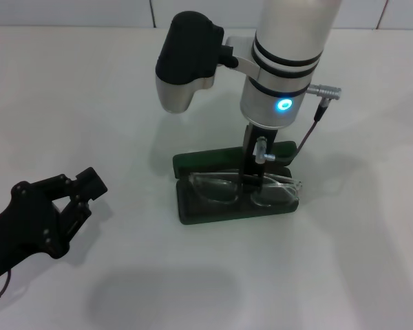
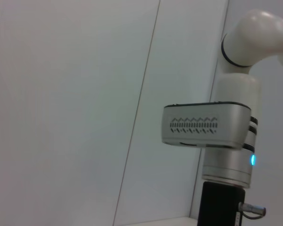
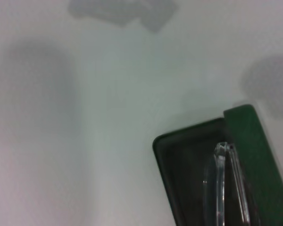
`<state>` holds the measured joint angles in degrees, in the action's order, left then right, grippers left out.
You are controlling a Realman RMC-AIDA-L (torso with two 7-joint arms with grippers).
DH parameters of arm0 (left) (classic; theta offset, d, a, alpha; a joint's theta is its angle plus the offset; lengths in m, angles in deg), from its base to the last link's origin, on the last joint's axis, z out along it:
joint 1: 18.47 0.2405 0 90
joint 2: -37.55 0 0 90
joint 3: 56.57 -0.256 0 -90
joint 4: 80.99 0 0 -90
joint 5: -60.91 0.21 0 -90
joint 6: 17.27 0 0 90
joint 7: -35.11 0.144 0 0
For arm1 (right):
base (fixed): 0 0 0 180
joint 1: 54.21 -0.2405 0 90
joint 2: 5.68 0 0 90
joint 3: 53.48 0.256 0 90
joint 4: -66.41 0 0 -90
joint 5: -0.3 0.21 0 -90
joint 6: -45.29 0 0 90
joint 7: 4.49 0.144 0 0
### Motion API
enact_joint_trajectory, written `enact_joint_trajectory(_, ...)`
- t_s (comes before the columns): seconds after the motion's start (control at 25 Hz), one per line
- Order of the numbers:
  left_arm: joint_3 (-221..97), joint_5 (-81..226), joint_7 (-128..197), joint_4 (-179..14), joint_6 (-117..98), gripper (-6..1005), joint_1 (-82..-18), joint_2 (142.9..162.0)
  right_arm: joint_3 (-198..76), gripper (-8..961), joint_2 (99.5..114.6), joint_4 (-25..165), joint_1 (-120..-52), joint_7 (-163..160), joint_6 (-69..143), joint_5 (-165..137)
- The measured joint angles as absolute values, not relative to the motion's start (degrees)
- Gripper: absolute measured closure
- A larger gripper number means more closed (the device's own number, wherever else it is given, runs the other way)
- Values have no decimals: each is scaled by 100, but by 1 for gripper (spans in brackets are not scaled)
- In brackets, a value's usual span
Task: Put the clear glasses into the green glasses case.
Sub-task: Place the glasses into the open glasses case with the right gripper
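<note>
A lab-like setup: bare white table point(image 1: 344, 275), plain white wall point(image 2: 61, 103).

A plain white table point(image 1: 358, 275) is seen carrying everything in view. Only the green glasses case point(image 1: 193, 210) is found lying directly on it near the middle, lid open and laid flat toward the far side, dark lining exposed. Soft shadows are cast on the white surface around the case and toward the near edge; in the right wrist view the case's rounded corner point(image 3: 162, 143) is seen seated flat on the tabletop.
</note>
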<state>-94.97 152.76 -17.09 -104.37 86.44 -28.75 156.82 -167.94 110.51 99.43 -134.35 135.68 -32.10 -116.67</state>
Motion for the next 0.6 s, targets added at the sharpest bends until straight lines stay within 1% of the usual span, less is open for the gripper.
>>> enact_joint_trajectory(0.08, -9492, 15276, -1704, -10437, 8644, 864, -2868, 15682, -16825, 885, 11051, 10070, -13367, 13550, -3249, -11774)
enact_joint_trajectory(0.24, -9486, 15276, -1701, -10437, 8644, 864, -2866, 15682, -16858, 886, 11051, 10569, -13055, 13547, -3336, -12200)
enact_joint_trajectory(0.28, -9485, 15276, -1701, -10437, 8644, 864, -2867, 15682, -16841, 886, 11051, 10811, -12892, 13553, -3371, -12406)
enact_joint_trajectory(0.6, -9470, 15272, -1722, -10436, 8644, 864, -2892, 15682, -16812, 887, 11051, 11226, -12675, 13537, -3384, -12790)
